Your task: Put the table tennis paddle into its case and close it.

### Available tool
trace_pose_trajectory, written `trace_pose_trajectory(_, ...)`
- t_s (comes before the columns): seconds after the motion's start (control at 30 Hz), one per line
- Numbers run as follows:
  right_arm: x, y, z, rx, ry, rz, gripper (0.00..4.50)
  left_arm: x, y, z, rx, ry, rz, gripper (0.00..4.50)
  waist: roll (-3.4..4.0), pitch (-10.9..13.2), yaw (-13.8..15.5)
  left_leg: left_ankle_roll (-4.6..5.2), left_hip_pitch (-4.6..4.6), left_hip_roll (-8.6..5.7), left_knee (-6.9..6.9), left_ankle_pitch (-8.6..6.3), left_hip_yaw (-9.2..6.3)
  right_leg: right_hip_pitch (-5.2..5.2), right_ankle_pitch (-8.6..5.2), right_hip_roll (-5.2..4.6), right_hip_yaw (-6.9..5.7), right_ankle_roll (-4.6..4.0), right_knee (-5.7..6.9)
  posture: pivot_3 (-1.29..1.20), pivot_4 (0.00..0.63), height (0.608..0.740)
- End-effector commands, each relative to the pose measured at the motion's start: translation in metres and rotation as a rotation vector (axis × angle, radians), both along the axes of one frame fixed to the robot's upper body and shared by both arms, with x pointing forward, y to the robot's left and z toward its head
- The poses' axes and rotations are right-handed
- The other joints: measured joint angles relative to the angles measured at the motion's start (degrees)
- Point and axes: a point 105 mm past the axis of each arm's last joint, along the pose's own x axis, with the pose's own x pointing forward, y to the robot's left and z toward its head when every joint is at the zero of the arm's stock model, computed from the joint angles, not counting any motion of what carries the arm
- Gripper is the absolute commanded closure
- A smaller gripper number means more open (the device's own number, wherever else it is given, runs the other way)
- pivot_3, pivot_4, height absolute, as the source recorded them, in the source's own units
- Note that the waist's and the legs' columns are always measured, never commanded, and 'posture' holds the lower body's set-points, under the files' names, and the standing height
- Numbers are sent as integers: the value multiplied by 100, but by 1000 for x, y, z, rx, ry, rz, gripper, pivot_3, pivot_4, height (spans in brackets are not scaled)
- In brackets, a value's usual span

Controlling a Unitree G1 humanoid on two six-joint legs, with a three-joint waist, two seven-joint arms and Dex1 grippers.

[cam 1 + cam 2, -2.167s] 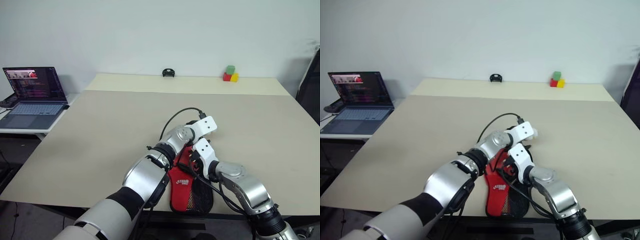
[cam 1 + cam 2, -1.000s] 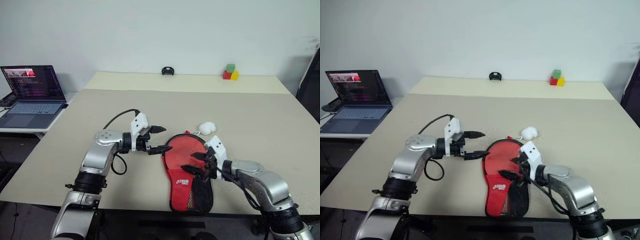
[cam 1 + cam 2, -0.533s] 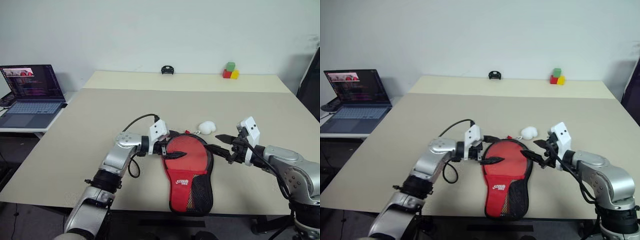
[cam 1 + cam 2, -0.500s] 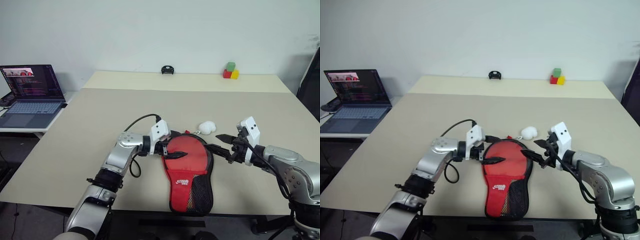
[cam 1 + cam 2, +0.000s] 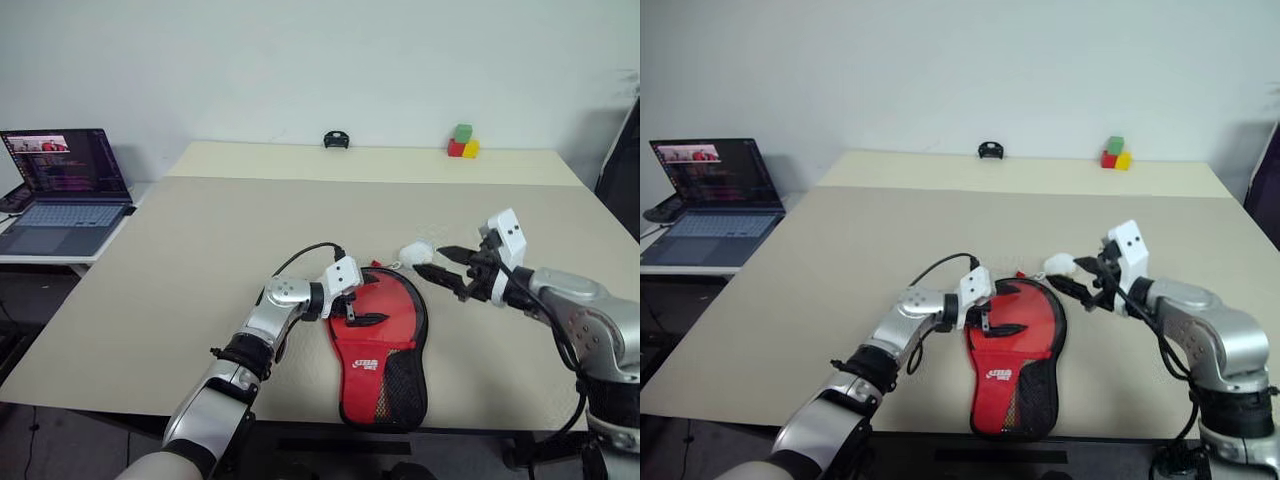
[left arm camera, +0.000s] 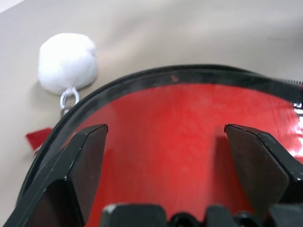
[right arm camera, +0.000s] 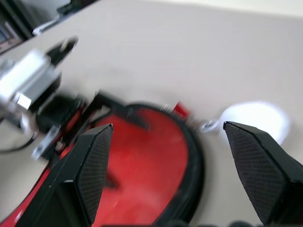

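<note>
Lying near the table's (image 5: 150,290) near edge, red side up: the case (image 5: 381,340), white logo unreadable, white pom-pom (image 5: 412,251) at its far end; hovering over the case's left rim with fingers spread wide, holding nothing: the left gripper (image 5: 366,307); hanging right of the pom-pom, wide open and empty: the right gripper (image 5: 446,269); stretching bare beyond: tabletop to the coloured blocks (image 5: 462,143).

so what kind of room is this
Probably a lab or office test area: a large bare beige table against a plain white wall, an open laptop running on a side desk, and small coloured blocks at the far edge.
</note>
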Motion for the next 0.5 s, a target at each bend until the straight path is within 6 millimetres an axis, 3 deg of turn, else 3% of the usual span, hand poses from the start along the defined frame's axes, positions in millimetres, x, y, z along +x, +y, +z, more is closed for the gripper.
trace_pose_trajectory(0.03, 16, -2, 9, -16, -59, 0, 413, -10, 2, -17, 22, 35, -27, 206, 0, 0, 0, 0, 2, 1, 0, 0, 0, 1, 0, 0, -1, 0, 0, 0, 150, 740)
trace_pose_trajectory(0.33, 43, 3, 11, -36, -89, -2, 413, -12, 19, -34, 62, 62, 5, 206, 3, -2, -18, 3, 7, 4, -1, -2, 10, 0, 0, 1, 10, 0, 0, 0, 150, 740)
trace_pose_trajectory(0.5, 64, 2, 0, -28, -66, -50, 413, -13, 21, -38, 72, 69, 10, 206, 3, -6, -84, 3, 15, 5, -1, -2, 13, 7, 0, 1, 12, 0, 2, 0, 150, 740)
